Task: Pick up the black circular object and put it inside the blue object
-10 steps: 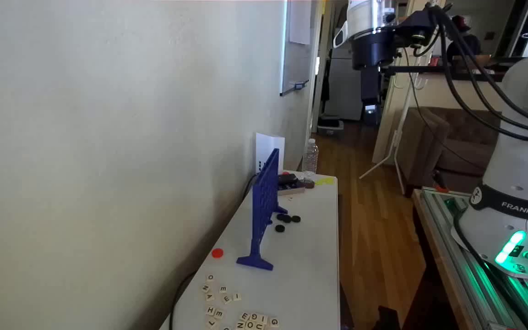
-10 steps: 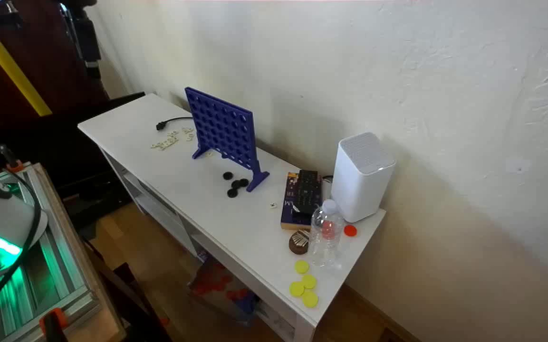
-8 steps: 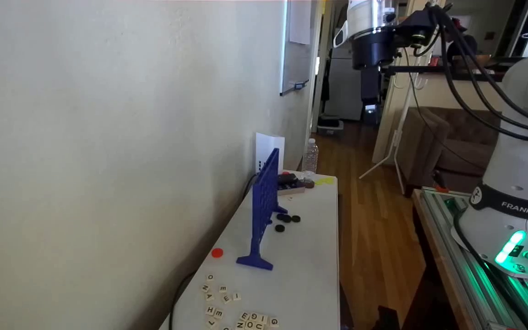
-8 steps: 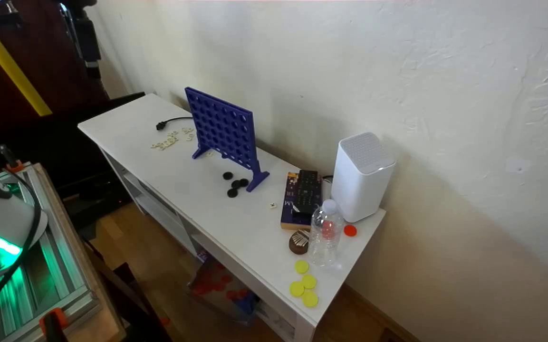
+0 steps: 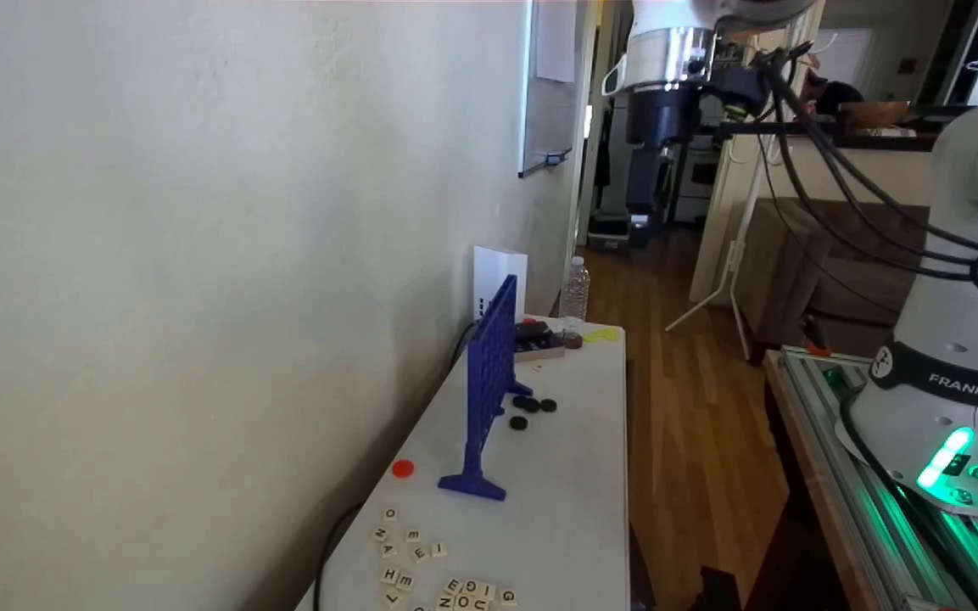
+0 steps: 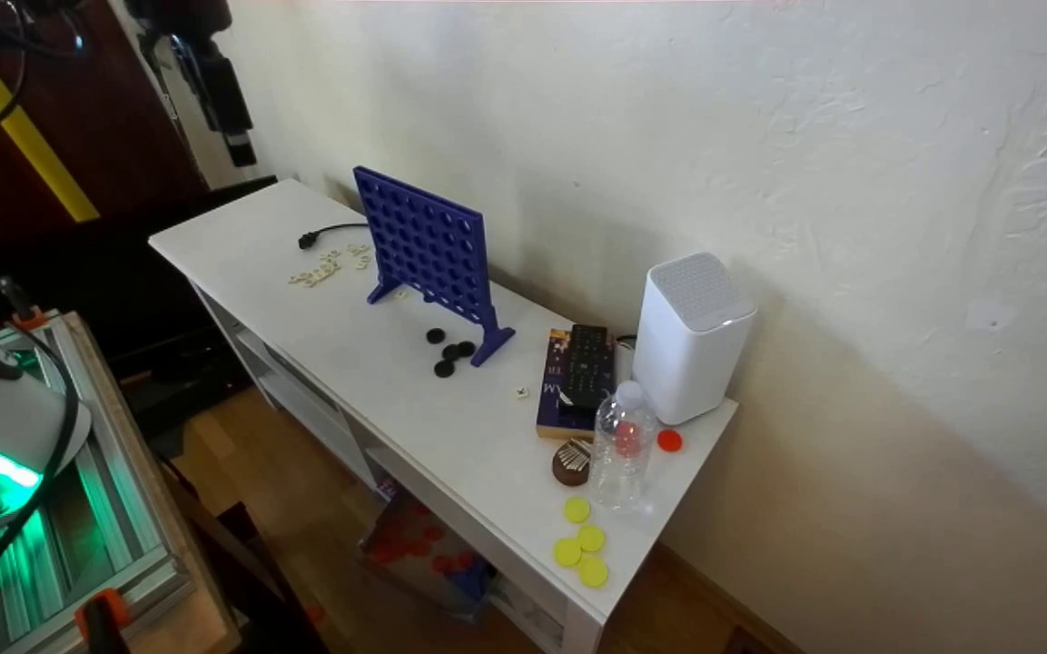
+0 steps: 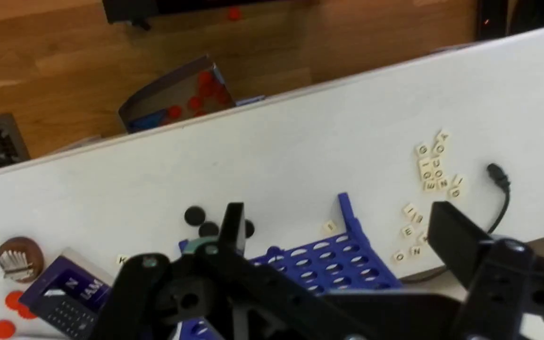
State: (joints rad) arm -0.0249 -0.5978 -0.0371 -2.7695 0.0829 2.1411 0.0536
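Several black discs [image 6: 444, 369] lie flat on the white table in front of the blue object's foot nearer the bottle; they also show in an exterior view [image 5: 518, 423]. The blue object [image 6: 485, 272] is an upright upright-standing grid rack with round holes and two feet; it appears edge-on in an exterior view [image 5: 486, 373]. In the wrist view the rack [image 7: 357, 231] lies below and between the fingers. My gripper [image 7: 340, 208] is wide open and empty, high above the table. It shows in both exterior views [image 5: 639, 231] [image 6: 240, 150]. One finger partly hides the black discs [image 7: 195, 216] in the wrist view.
Letter tiles [image 6: 319, 271] and a black plug [image 6: 308, 240] lie beyond the rack. A book [image 6: 555, 391] with a remote [image 6: 587, 363], a white box [image 6: 696, 345], a clear bottle [image 6: 618, 463], a brown round thing [image 6: 570, 465] and yellow discs [image 6: 592, 570] stand or lie at one end. A wall runs behind.
The arm and gripper have moved toward the wall and somewhat lower, leftward in an exterior view and rightward in an exterior view. The discs and rack have not moved.
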